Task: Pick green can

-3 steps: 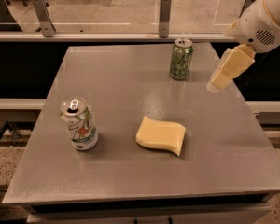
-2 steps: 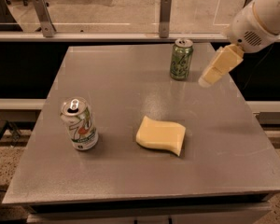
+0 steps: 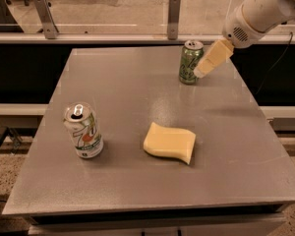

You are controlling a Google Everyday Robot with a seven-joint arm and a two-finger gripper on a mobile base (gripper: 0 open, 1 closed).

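The pale two-finger gripper [image 3: 201,71] hung just beside the right side of the slim green drink can [image 3: 189,63], which stood upright near the far edge of the grey metal tabletop [image 3: 128,82], toward its far right corner. Whether the tool was apart or together could not be told. Coming in aslant, it risked tipping the can or pushing it toward the far edge. The can was green all over, with pale script and a silver rim.

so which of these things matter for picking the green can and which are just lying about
For the job:
green can, upright near the far edge of the table
gripper, close beside the can, on its right in the camera view

Just lying about:
white-and-silver can, upright, front left
yellow sponge, near the middle
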